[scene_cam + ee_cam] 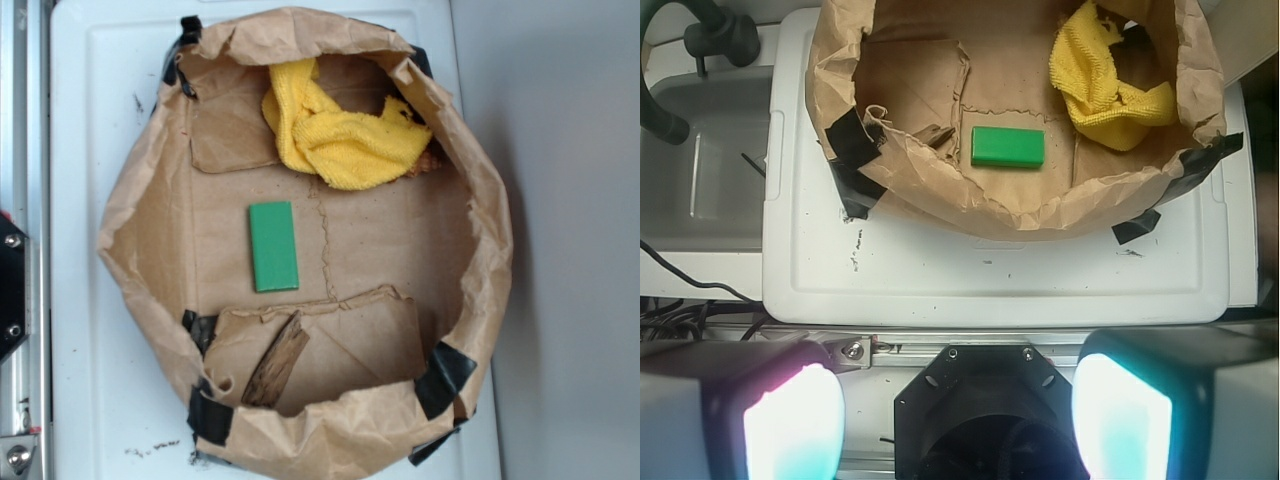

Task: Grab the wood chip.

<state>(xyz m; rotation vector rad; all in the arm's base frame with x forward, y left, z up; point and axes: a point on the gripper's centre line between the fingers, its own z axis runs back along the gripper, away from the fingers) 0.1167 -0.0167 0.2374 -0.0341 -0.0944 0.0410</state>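
Nothing grabbed yet. Pincer point(958, 420) wide apart, empty, hanging off the worktop's point(990, 275) edge. Wood chip point(277, 363) lies on a cardboard flap point(350, 340) inside the paper bag point(140, 200), beside the green block point(273, 246). Approach, descent and grasp all remain.

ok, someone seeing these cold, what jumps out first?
Probably the bright yellow towel bunched at the far end of the crumpled brown paper bin, and the flat green block lying on the bin's floor near the middle. The dark wood chip is easy to miss, lying on a torn cardboard flap at the opposite end. In the wrist view the fingers sit apart, well outside the bin.
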